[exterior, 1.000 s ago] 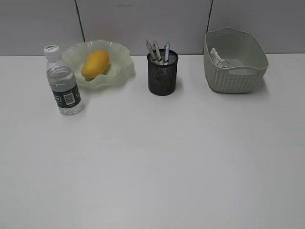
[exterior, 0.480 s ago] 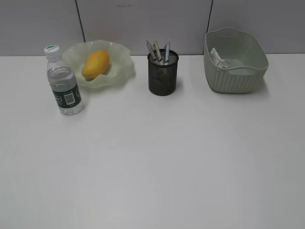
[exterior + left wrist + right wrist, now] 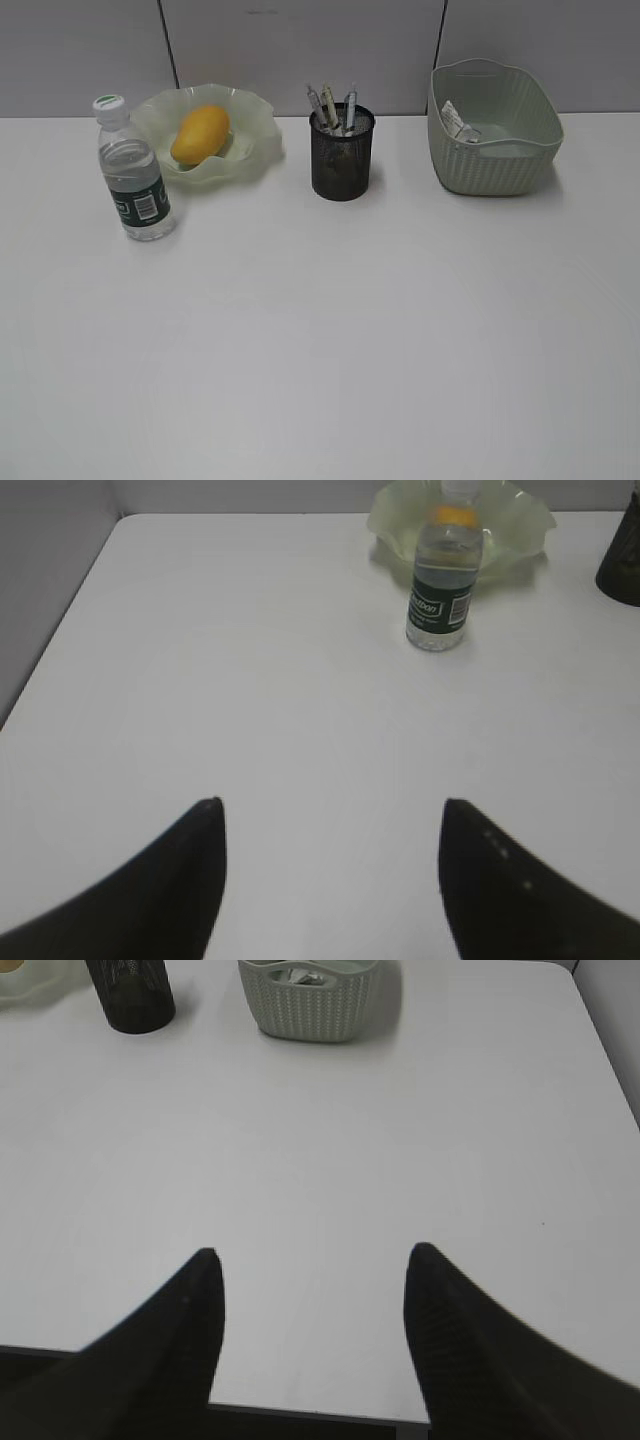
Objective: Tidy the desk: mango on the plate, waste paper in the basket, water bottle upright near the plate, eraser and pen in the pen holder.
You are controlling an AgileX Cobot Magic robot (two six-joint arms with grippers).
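Note:
The mango [image 3: 200, 133] lies on the ruffled green plate [image 3: 255, 135] at the back left of the desk [image 3: 330, 330]. The water bottle [image 3: 133, 172] stands upright just in front of the plate; it also shows in the left wrist view [image 3: 440, 585]. The black mesh pen holder [image 3: 341, 155] holds several pens [image 3: 332, 108]; the eraser is not visible. The waste paper [image 3: 458, 122] lies in the basket [image 3: 495, 160]. My left gripper [image 3: 330, 805] and right gripper [image 3: 312, 1252] are open, empty and above the desk's near edge, outside the exterior view.
A grey partition wall [image 3: 300, 50] runs behind the desk. The right wrist view shows the desk's front edge [image 3: 320, 1412], the basket [image 3: 310, 1005] and the pen holder [image 3: 130, 995] far ahead.

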